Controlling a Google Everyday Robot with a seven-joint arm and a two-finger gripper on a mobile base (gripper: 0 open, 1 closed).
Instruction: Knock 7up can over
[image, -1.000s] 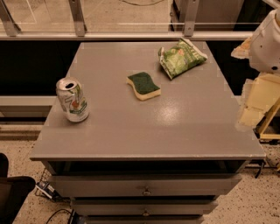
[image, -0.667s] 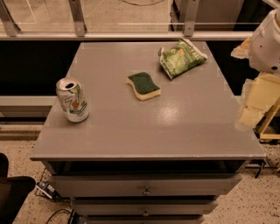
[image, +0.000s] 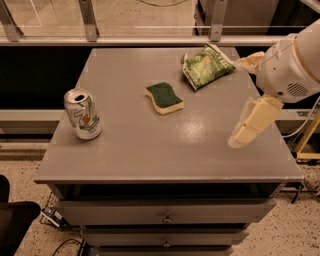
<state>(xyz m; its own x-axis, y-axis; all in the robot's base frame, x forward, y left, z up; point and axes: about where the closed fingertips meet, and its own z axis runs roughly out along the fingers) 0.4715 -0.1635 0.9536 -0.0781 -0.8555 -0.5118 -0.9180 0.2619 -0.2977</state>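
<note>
white rounded arm (image: 292, 67), cream gripper (image: 250, 117) at right edge.

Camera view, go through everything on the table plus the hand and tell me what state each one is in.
7up can: upright near the left edge of the table, not yet knocked over.
sponge: lying flat, green side up, mid-table.
snack bag: lying flat, crinkled, back right.
hand: over the table's right edge, far from the can, touching nothing.
drawers: look shut.

Dim warm light; tabletop (image: 150, 145) sheen (perhaps an overhead lamp) beside the right-edge gripper (image: 241, 136).
</note>
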